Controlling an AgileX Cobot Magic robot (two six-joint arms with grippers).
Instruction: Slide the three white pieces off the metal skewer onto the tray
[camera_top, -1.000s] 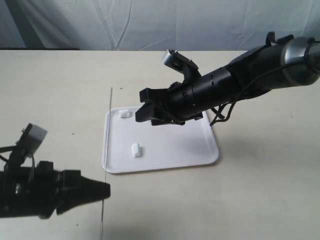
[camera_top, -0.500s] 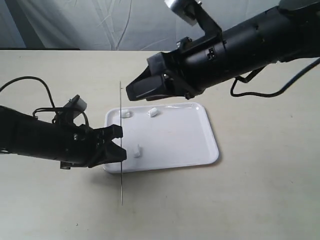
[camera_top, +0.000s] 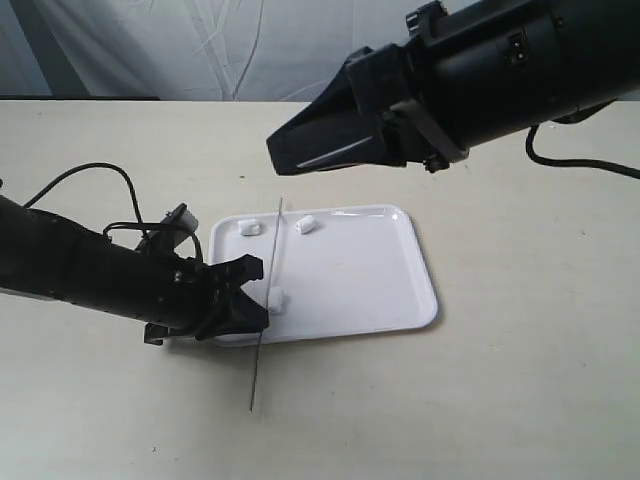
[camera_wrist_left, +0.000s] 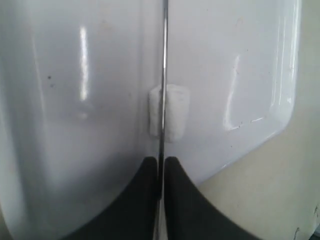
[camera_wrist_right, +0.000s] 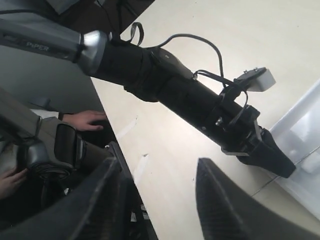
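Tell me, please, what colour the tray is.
The tray is glossy white, seen best in the exterior view.

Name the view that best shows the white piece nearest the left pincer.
The left wrist view: the white piece sits central, close up, with the metal skewer crossing it. The exterior view shows it small on the tray, beside the left pincer. The right wrist view does not show it clearly.

tray (camera_top: 370, 290): glossy white, plain | three white pieces (camera_top: 251, 228), (camera_top: 306, 225), (camera_top: 276, 298): matte white, unpatterned | metal skewer (camera_top: 262, 335): grey with bright glint | left gripper (camera_top: 258, 293): black | right gripper (camera_top: 278, 160): black with pale sheen | tabletop (camera_top: 520, 390): plain cream-beige | backdrop cloth (camera_top: 200, 50): pale grey-white, creased
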